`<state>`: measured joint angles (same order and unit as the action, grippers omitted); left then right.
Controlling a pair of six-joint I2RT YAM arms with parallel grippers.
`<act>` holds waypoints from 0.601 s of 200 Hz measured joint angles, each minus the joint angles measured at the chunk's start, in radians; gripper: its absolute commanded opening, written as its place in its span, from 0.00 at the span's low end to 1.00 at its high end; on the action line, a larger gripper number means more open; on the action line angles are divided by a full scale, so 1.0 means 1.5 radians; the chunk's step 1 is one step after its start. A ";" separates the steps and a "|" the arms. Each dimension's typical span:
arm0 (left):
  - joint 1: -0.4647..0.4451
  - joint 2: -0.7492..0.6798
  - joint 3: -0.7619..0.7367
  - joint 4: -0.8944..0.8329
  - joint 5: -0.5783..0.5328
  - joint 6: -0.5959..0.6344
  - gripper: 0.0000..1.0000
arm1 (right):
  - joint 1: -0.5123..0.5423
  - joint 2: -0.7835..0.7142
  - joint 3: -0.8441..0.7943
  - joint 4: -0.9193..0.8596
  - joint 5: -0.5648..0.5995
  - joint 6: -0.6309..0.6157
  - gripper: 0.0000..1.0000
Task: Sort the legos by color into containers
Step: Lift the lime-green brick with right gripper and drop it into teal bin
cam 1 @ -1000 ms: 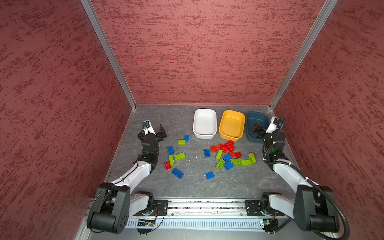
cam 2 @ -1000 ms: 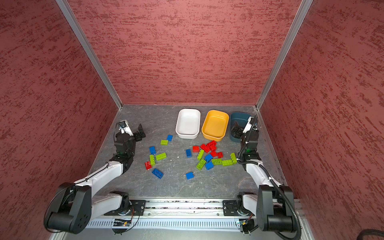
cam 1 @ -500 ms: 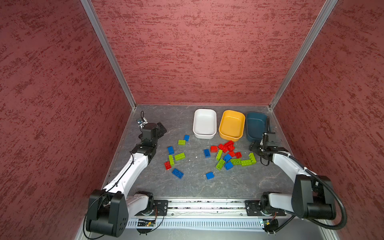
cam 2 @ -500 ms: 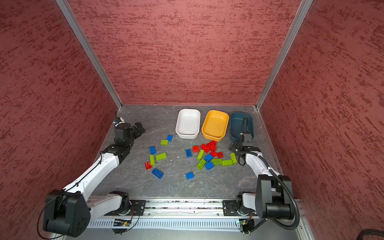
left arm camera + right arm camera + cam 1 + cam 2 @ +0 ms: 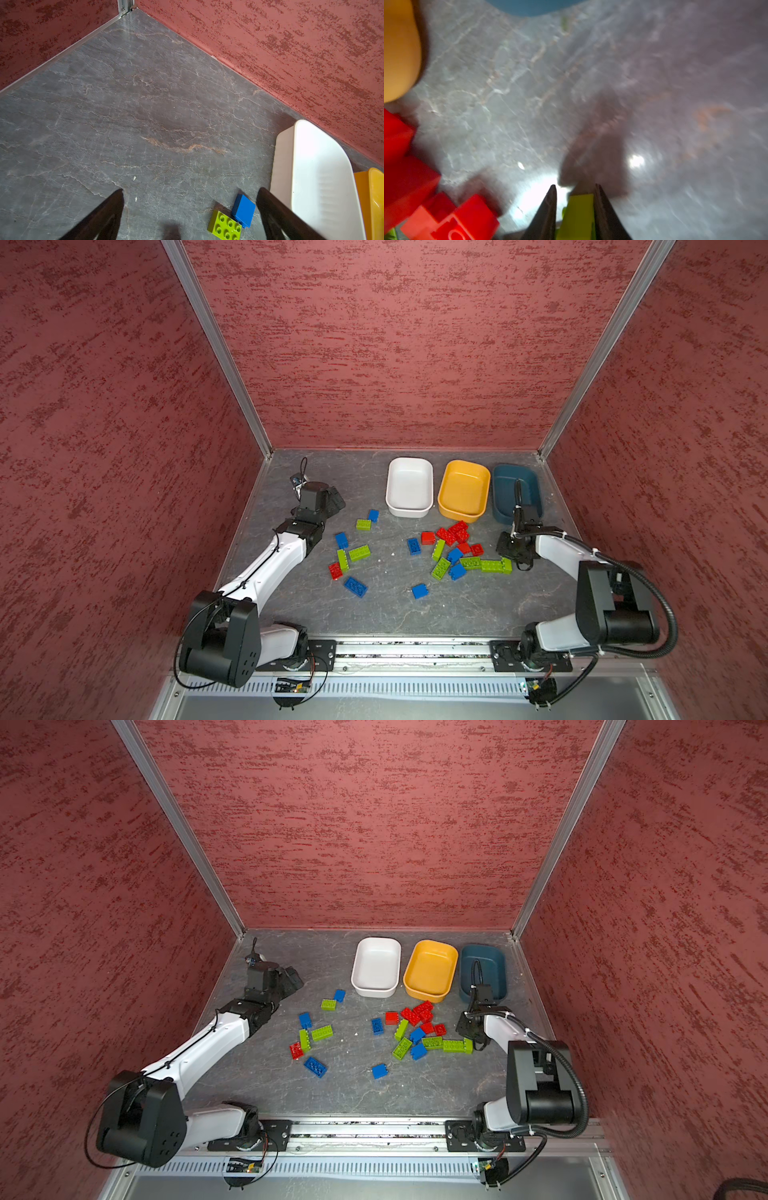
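Right gripper (image 5: 575, 188): clamps green lego (image 5: 580, 207) between its tips, frame's lower centre. Left gripper (image 5: 192, 191): gapes wide, lower edge.

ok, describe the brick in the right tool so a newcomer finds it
Start at the dark blue tub, far right. Just this side of it lies a green row; the green brick at its right end is the only one pinched in the right tool.
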<state>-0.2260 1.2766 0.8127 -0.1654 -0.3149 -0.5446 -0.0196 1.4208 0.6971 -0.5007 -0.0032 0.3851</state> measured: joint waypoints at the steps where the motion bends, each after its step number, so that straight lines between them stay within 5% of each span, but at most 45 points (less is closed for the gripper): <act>1: 0.000 0.000 0.000 0.000 0.000 0.000 0.99 | 0.000 -0.002 -0.001 -0.001 0.001 0.000 0.21; 80: -0.069 0.036 0.033 -0.005 -0.019 0.016 0.99 | -0.009 -0.216 -0.011 0.044 0.004 0.015 0.16; 120: -0.098 0.064 0.060 -0.014 -0.023 0.018 1.00 | -0.073 -0.109 0.078 0.127 -0.040 0.016 0.17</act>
<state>-0.3733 1.3731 0.9028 -0.1867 -0.3492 -0.5179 -0.1295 1.2568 0.8139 -0.3107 -0.0639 0.4088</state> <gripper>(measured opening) 0.994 0.263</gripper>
